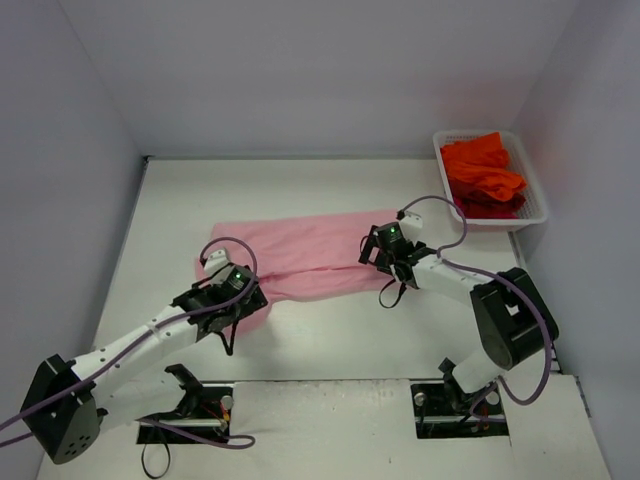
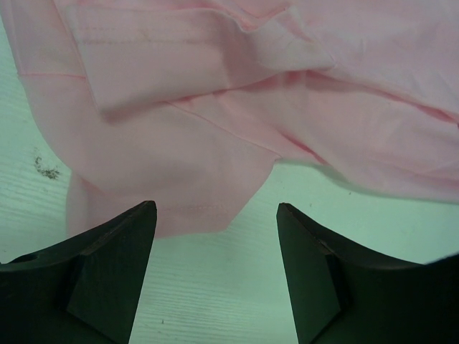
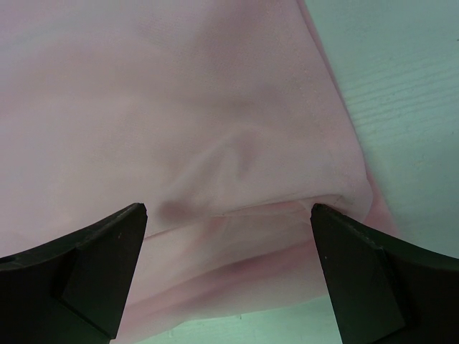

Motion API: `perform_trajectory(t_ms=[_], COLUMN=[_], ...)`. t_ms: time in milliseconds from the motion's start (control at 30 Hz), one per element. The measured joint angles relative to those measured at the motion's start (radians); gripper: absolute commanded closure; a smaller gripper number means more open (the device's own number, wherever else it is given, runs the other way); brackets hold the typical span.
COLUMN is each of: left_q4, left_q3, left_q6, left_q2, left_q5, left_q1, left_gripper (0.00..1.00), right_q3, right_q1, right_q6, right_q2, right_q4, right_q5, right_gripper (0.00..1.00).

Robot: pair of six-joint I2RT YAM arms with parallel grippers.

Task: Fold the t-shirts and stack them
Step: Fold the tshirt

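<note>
**Top view.** The pink t-shirt (image 1: pixel 310 255) lies across the middle of the white tabletop (image 1: pixel 330 340), long axis left to right, with one long edge doubled over. The left end effector (image 1: pixel 238 300) is at the shirt's near-left corner. The right end effector (image 1: pixel 378 252) is over the shirt's right end. Only this view shows both arms together and the far-right corner.

**Left wrist view.** The jaws are parted with nothing between them. A hemmed corner of pink cloth lies flat just ahead of the fingertips, closest to the finger on the view's left (image 2: pixel 107 272). Overlapping layers and stitched hems show here but not from above. A small dark speck (image 2: pixel 46 168) marks the surface beside the cloth.

**Right wrist view.** The jaws are spread wide and hold nothing. Pink cloth fills the space below and ahead, with a soft crease and a folded edge between the tips. Bare tabletop shows at upper right, past the shirt's edge.

**Surface and room.** The tabletop is white, with a faint grain visible in the wrist views. Plain pale walls (image 1: pixel 330 70) enclose it on three sides.

**Containers.** A white mesh basket (image 1: pixel 533 185) stands at the far-right corner, well apart from the pink t-shirt. It holds the orange-red t-shirts (image 1: pixel 482 172), bunched rather than folded. How many there are cannot be told.
</note>
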Motion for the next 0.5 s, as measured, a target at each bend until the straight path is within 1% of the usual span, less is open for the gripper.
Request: perform_trajectory(t_ms=[300,500], left_q4=[-0.072,-0.135], left_q3=[-0.021,-0.032], left_q6=[-0.109,-0.167], left_q2=[-0.011,-0.065], left_q5=[-0.045,-0.068], left_q1=[-0.101,-0.128], left_gripper=[0.36,0.36], right_q3=[0.0,0.0], right_q1=[0.0,0.0], right_q6=[0.001,0.002], right_q2=[0.034,0.043], right_q4=[0.022,0.037], right_q5=[-0.008,-0.011], right_gripper=[0.04,0.04])
